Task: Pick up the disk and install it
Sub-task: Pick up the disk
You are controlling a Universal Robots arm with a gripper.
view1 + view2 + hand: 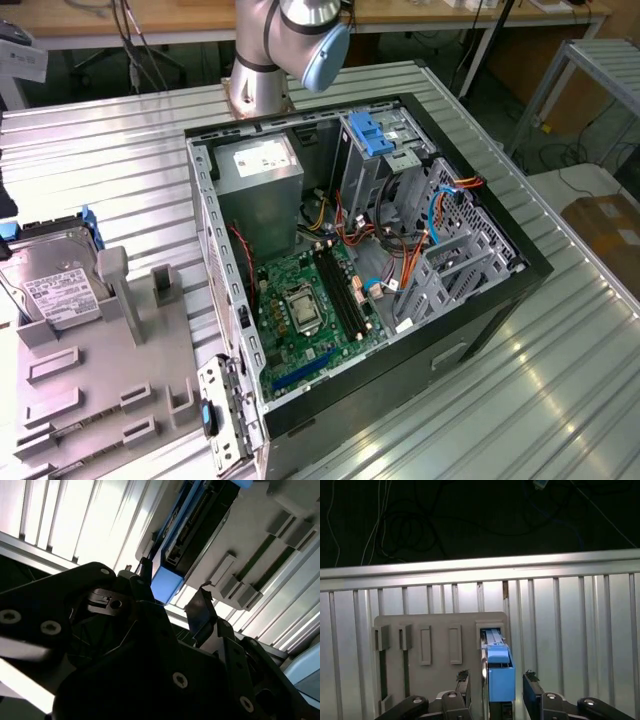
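The disk [55, 280] lies at the exterior view's left on a grey holder [100, 390], silver with a white printed label and blue side rails. In the first wrist view the disk [500, 677] stands edge-on in a slot of the holder [435, 630], blue rail towards the camera. My gripper [496, 681] is open, with one black fingertip [463, 679] on each side of the rail and small gaps showing. The second wrist view shows the same gripper [172, 590] straddling the disk's blue end [165, 585].
An open computer case [520, 265] lies on the ribbed metal table [120, 150], with a green board, a grey power-supply box [258, 175] and a blue tab-handled bracket [375, 135] over the drive bay. The arm's base [262, 75] stands behind the case. The table's far edge [480, 567] runs beyond the holder.
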